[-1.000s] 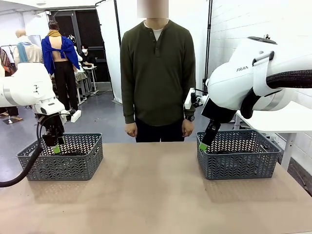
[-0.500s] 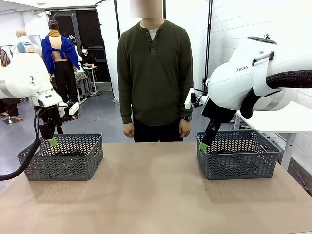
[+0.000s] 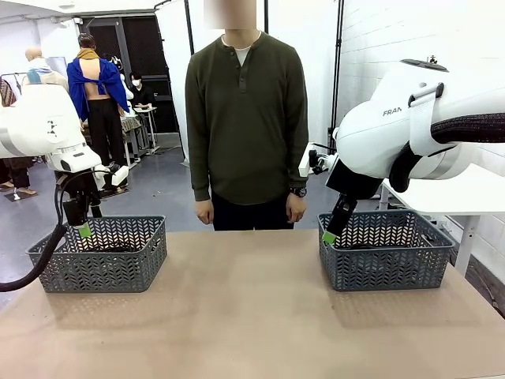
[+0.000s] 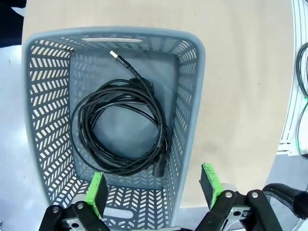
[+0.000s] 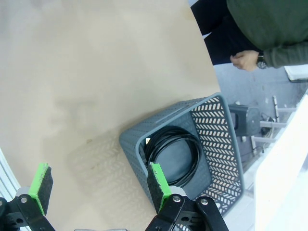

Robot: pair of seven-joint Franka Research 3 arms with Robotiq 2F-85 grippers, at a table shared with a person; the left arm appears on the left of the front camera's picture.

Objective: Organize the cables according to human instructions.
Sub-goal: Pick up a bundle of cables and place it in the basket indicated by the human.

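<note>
Here the left gripper (image 4: pixel 153 186) hangs above the left end of the left basket (image 4: pixel 193 96) with its green pads spread wide and nothing between them. Below it, on the basket floor, lies a cable bundle (image 4: pixel 120 130), a loose black coil with a chunky plug (image 4: pixel 159 168) at its near side and a slim metal-tipped connector (image 4: pixel 120 60) trailing toward the right end. In the front view this gripper (image 3: pixel 83 229) sits over the basket's left end at the left of the table (image 3: pixel 252 316).

The right gripper (image 5: pixel 98 185) is likewise fully open and empty, poised above the tabletop beside the right basket (image 5: pixel 130 144), which holds another coiled black cable (image 5: pixel 173 154). From the front it (image 3: pixel 330 235) hovers at the left near corner of that basket (image 3: pixel 383 268). The human (image 3: pixel 246 126) stands at the far side between the baskets, arms hanging down, a hand (image 5: pixel 245 60) with a wristwatch visible from the right wrist.

These cords look light, limp and springy, so a coil will likely sag and unwind if lifted by one strand. The best hold seems to be across several strands where they bunch together near the plug; the plug itself is rigid but smooth, and may slip from the pads. Snagging on the basket's lattice wall is a risk.
</note>
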